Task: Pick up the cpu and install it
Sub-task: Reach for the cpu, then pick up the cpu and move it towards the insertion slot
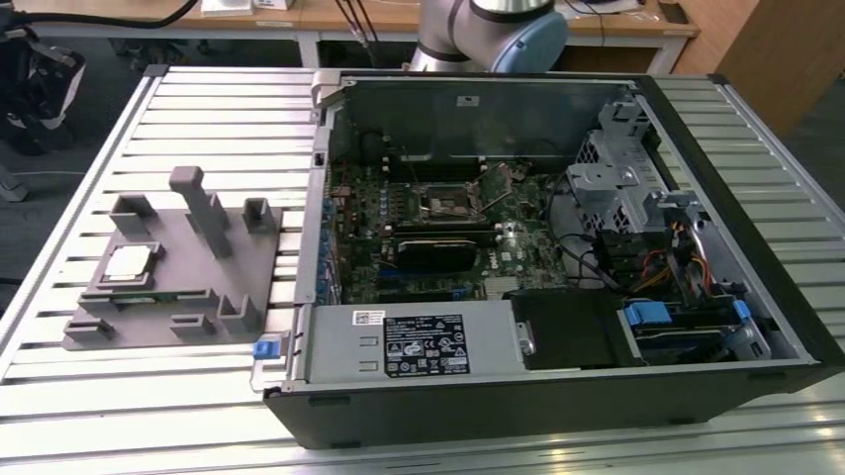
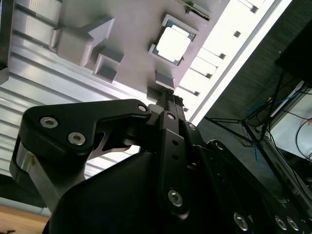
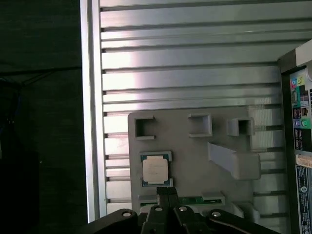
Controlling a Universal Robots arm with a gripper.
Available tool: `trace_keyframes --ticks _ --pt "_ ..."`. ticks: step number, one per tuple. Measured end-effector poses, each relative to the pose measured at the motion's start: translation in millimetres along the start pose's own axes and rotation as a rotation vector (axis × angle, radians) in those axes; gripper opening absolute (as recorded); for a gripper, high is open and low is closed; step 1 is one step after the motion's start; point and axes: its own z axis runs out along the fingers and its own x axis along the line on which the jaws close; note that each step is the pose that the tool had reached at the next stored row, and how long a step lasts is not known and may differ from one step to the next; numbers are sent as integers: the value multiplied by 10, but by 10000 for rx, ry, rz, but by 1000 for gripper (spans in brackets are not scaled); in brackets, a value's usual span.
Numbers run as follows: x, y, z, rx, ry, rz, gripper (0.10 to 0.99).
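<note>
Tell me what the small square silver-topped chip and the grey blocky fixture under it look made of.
The small square silver-topped cpu: metal lid, likely, pale with a soft sheen, over a green board rim. The grey blocky fixture: probably plastic, matte and evenly coloured, without glints.

Pale, smooth metal-topped cpu (image 3: 155, 170), matt grey plastic fixture (image 3: 195, 161), ribbed silvery metal table (image 3: 195, 73)

A robotics lab bench, as we find it: an open desktop computer case (image 1: 528, 406) lies on a slotted aluminium counter (image 1: 133, 416) beside a grey plastic fixture (image 1: 185, 267). A robot arm (image 1: 489, 30) stands behind, and wooden desks (image 1: 304, 15) trail black cables (image 1: 354, 25).
</note>
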Motion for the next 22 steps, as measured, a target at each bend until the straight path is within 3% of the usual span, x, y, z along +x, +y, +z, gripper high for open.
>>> trace_keyframes --ticks 6,22 --pt "74 -6 21 -1 -1 -12 106" --pt "82 -13 143 16 27 -11 106"
